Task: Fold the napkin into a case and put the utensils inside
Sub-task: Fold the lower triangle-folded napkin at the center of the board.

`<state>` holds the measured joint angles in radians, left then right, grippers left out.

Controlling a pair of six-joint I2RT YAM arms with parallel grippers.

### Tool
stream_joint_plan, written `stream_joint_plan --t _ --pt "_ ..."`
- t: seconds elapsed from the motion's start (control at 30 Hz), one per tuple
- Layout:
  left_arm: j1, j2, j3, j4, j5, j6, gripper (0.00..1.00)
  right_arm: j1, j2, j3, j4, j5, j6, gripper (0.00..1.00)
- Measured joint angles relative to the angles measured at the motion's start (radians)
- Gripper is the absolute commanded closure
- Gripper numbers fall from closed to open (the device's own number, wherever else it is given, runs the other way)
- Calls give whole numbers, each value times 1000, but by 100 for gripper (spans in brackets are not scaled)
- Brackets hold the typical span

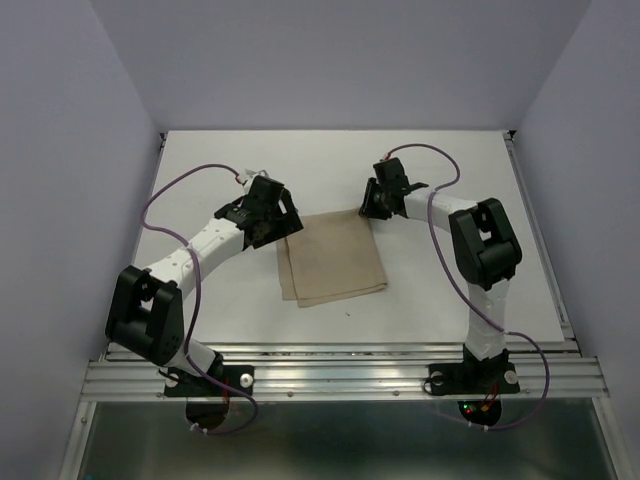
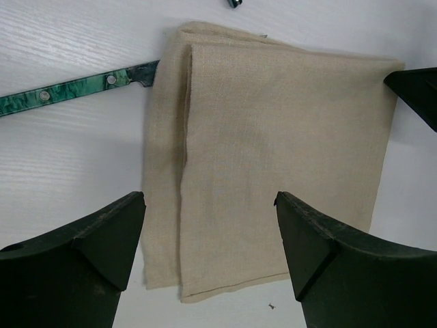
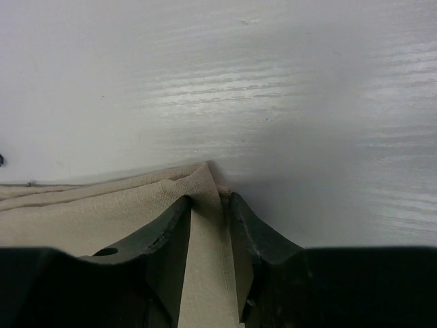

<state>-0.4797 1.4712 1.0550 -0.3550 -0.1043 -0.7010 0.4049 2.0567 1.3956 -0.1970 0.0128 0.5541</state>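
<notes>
A white table (image 1: 450, 170) seen from above, with two white-and-black robot arms bolted at its near edge, at six o'clock.

On the left, the left arm reaches in from seven o'clock, a purple cable (image 1: 165, 200) looping beside it. The left gripper (image 1: 278, 225) hangs over the table at ten o'clock from the cloth's middle, above the cloth's left edge. Its jaws stand wide apart, holding nothing. In the left wrist view both dark jaws frame the cloth from above.

In that wrist view a utensil (image 2: 68, 89) lies on the table at ten o'clock from the cloth. It is slim, with a green marbled handle and two pale rivets. Its darker end points toward three o'clock and meets the cloth's left edge. Whether it goes under the cloth cannot be told.

At the table's centre lies the napkin (image 1: 333, 258). It is plain beige-tan, folded flat into a rough square and turned slightly askew. Layered edges show along its left side.

To the right, the right arm bends in from five o'clock. The right gripper (image 1: 372, 207) sits low at the napkin's one o'clock corner. In the right wrist view its jaws are drawn close together, still closing around that corner. A raised ridge of cloth fills the narrow gap between them.
</notes>
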Motion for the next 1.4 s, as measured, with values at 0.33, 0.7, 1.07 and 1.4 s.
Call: stream_joint_plan --t 0.33,0.7,1.07,1.4 --pt "0 0 -13 3 1 0 12 0 24 29 3 -9 -13 99" --pt "0 -2 -39 23 40 -7 12 0 -48 -53 -5 51 -127 99" --pt "0 141 33 82 89 1 22 -41 -82 -82 -29 195 -186 73" --pt "0 204 -10 156 113 3 46 -76 -175 -145 -72 180 -154 50"
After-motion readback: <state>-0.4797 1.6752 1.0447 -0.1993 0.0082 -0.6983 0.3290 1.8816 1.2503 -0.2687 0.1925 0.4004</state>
